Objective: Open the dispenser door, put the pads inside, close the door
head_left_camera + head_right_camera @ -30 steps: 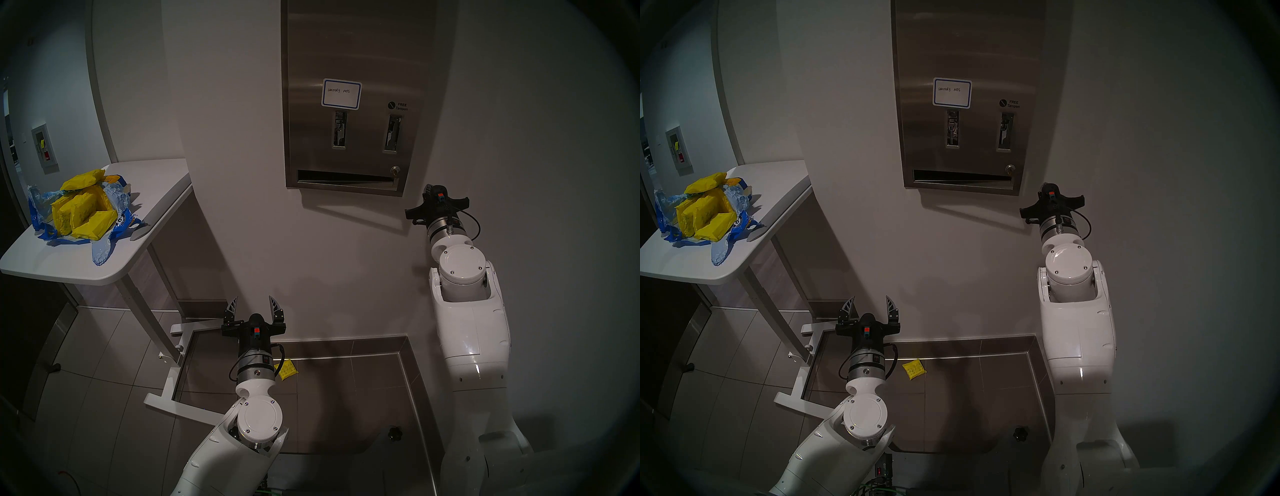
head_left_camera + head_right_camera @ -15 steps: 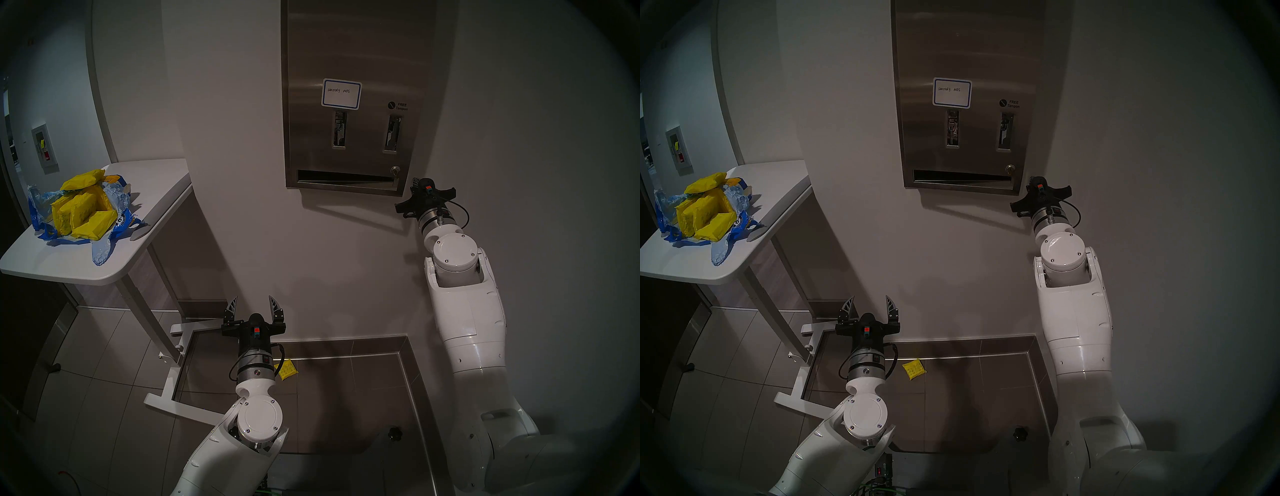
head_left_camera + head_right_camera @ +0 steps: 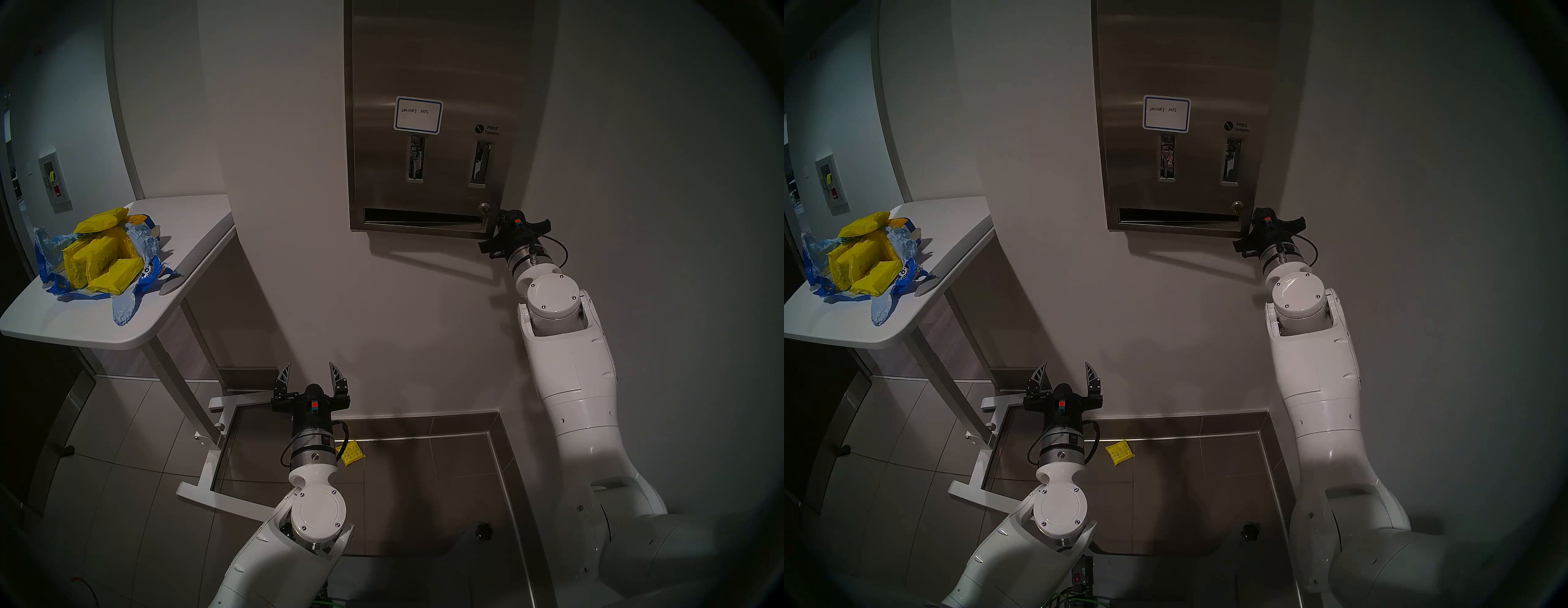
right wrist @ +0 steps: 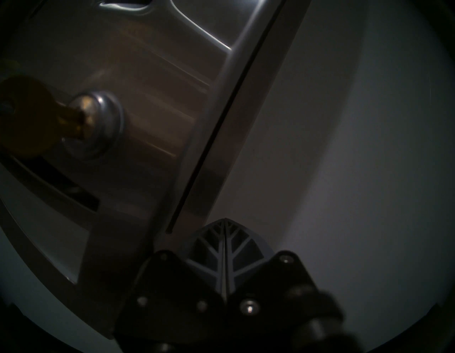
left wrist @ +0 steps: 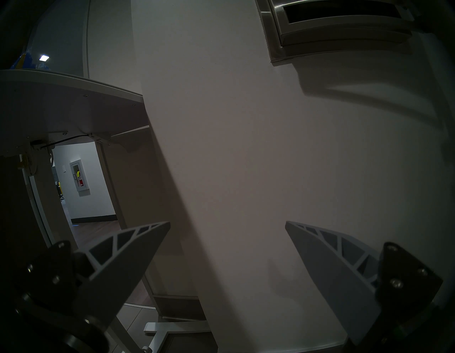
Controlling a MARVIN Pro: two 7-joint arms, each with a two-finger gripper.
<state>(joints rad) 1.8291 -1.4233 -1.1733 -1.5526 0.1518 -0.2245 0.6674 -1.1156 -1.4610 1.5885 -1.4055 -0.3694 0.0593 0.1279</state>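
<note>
The dispenser door (image 3: 432, 76) is a steel panel with a blue-bordered label, shut flush in the wall-mounted dispenser (image 3: 1102, 127). Several yellow pads (image 3: 102, 259) lie in a torn blue bag on the white table. My right gripper (image 3: 502, 215) is shut and empty. In the right wrist view its tips (image 4: 225, 220) sit at the dispenser's lower right frame edge, beside the door seam. A brass key (image 4: 29, 115) stands in the round lock (image 4: 101, 123). My left gripper (image 3: 309, 373) hangs open and empty, low by the wall (image 5: 227, 223).
The white table (image 3: 178, 263) stands left of the dispenser on a white floor frame (image 3: 203, 479). One yellow pad (image 3: 353, 452) lies on the floor tiles beside my left wrist. A doorway opens at the far left.
My right arm has risen and swung left, bringing the shut gripper from below right of the dispenser up to its lower right corner. The left arm has not moved.
</note>
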